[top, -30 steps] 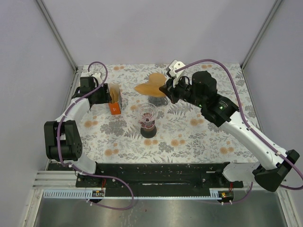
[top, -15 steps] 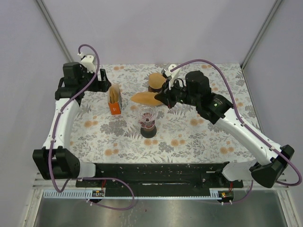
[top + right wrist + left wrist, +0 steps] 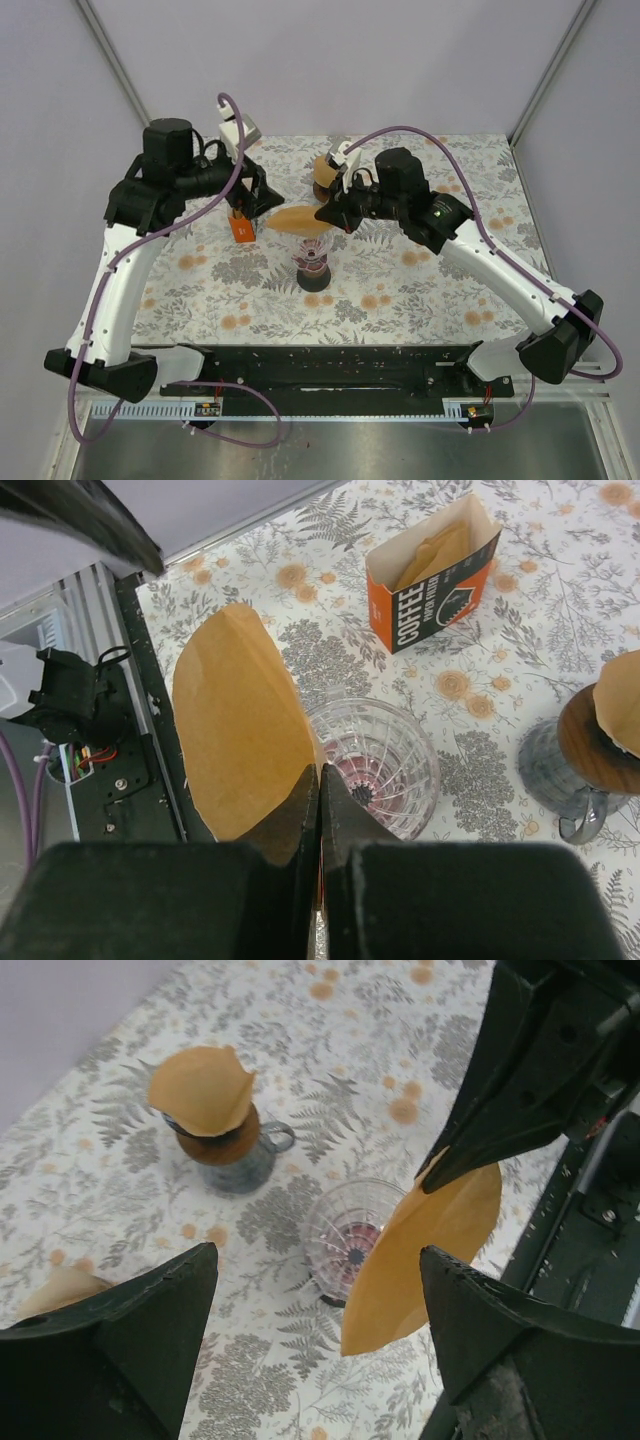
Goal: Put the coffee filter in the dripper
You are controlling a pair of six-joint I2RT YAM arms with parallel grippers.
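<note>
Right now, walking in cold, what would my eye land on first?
The big brown paper coffee filter, pinched in the shut right gripper and held in the air close to the clear glass dripper at the middle of the flowered table. Next, the left gripper, wide open and empty, facing it from the other side, beside the orange filter box.

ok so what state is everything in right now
dripper, upright, empty
coffee filter, folded flat, held up, not yet in the dripper
filter box, open, filters inside
grey jug, upright, spare filter on top
left fingers, open, empty
right fingers, shut on the coffee filter
</note>
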